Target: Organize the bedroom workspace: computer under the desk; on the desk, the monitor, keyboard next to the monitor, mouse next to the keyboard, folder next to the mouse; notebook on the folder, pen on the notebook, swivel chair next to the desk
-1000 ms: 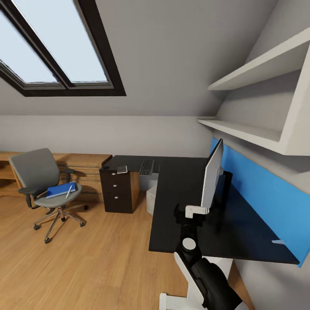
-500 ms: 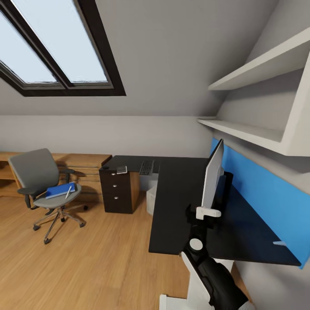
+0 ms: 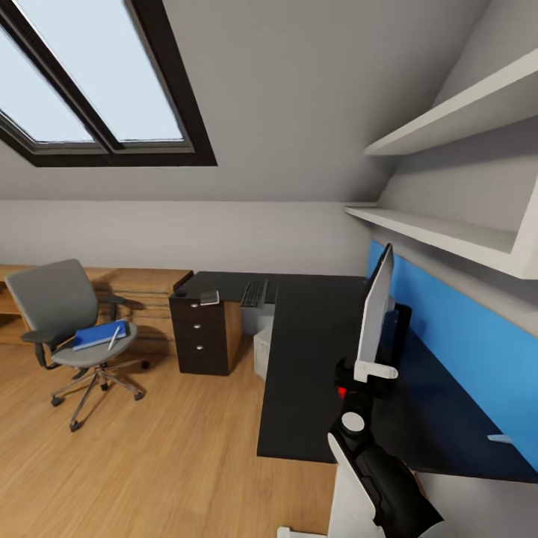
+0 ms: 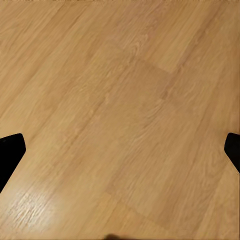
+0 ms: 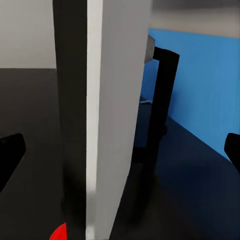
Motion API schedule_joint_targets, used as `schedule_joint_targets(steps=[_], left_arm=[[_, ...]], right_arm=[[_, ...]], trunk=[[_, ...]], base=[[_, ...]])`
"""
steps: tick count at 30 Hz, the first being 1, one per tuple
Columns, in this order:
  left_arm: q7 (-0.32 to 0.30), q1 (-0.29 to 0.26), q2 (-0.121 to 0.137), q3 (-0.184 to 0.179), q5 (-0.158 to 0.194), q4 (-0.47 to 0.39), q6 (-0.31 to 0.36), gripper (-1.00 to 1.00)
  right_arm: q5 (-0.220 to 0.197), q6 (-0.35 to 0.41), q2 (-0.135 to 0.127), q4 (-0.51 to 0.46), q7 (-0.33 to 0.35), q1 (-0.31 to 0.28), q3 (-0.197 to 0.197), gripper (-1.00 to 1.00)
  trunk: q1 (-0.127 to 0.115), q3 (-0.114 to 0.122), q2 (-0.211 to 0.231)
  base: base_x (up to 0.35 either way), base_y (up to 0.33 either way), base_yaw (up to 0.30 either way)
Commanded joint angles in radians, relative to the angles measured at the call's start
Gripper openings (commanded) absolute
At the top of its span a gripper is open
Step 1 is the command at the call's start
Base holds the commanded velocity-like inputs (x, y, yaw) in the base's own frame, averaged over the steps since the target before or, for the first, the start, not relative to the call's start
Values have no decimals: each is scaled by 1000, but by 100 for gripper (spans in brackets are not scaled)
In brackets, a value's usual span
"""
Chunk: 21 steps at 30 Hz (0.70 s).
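Status: monitor point(image 3: 376, 308) stands upright on the desk point(image 3: 310, 351), on the wing along the blue back panel point(image 3: 463, 359), seen edge-on. Right gripper point(image 5: 120, 150) is at its near edge, fingers spread either side of the panel; I can't tell if they touch it, so I call it open, not gripping. Left gripper point(image 4: 120, 150) is spread wide, empty, pointing at bare wood floor point(image 4: 125, 100).

Done, as I judge it: monitor on the desk, keyboard point(image 3: 254, 292) on the desk's far wing, computer point(image 3: 262, 353) under the desk by the drawer unit point(image 3: 198, 336).

Left: keyboard is well apart from the monitor. Folder point(image 3: 99, 334) is on the swivel chair point(image 3: 67, 329) seat with the pen point(image 3: 113, 338) across it. Notebook point(image 3: 210, 297) lies at the far wing's left edge above the drawers. Chair sits well apart from the desk. Mouse: too small to pick out.

Containers: drawers all closed, contents unseen. Wall shelves point(image 3: 448, 235) look bare.
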Motion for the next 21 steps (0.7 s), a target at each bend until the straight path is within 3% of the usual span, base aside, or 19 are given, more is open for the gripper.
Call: schedule_joint_targets(steps=[1, 16, 21], left_arm=[[7, -1, -3, -9, 7, -1, -3, 100], [6, -1, -12, -14, 6, 5, -3, 100], [6, -1, -12, -16, 6, 5, -3, 100]], right_arm=[[-3, 9, -1, -1, -6, -1, 0, 100], [-3, 9, -14, 16, -4, -3, -6, 100], [-4, 9, -21, 18, -5, -4, -7, 100]], trunk=[[1, -1, -1], [1, -1, -1], [1, -1, -1]], base=[[154, 0, 0], [99, 0, 0], [-50, -53, 0]])
